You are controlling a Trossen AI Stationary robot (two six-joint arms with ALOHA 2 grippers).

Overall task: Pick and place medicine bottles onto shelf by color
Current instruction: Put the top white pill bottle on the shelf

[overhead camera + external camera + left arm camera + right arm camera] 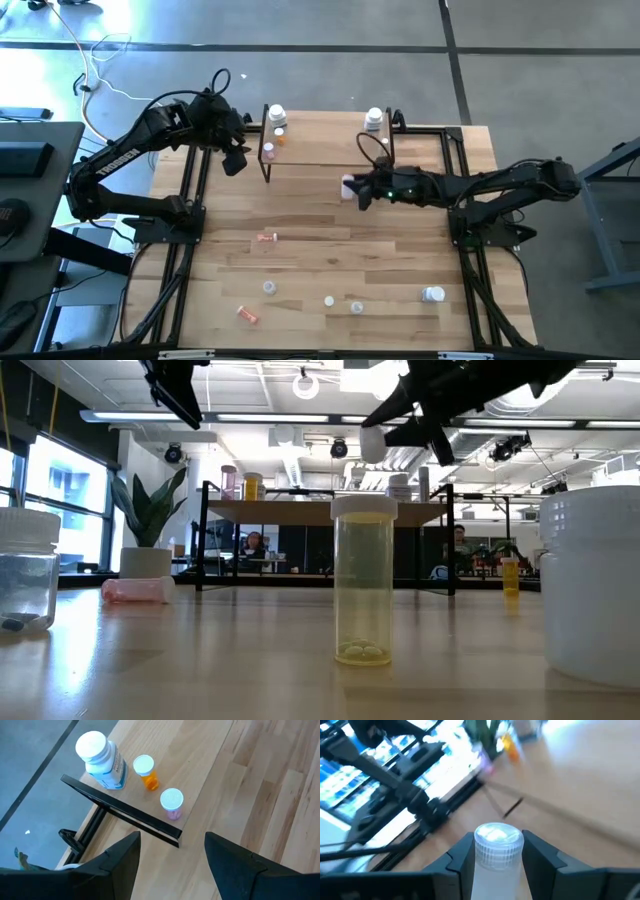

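The shelf (330, 150) stands at the table's far middle. On its left end stand a white bottle (97, 760), an orange vial (146, 772) and a pink vial (172, 802). Another white bottle (374, 120) stands on its right end. My left gripper (237, 160) hangs open and empty just left of the shelf's left end; in the left wrist view it (172, 855) shows just short of the pink vial. My right gripper (355, 188) is shut on a small white bottle (348, 187), in the air just nearer than the shelf's right half. My right gripper pinches the white bottle's body just below its cap (498, 857) between its two fingers. The fingers come about level from the table's right side. The bottle stands about upright across them, its cap (498, 837) above the fingertips. It is lifted clear of the table (373, 445).
Loose vials lie on the near half of the table: a pink one (265, 238), a clear one (269, 288), an orange one (247, 314), two small ones (329, 300) (357, 307) and a white one (433, 294). Black frame rails (185, 230) run along both sides.
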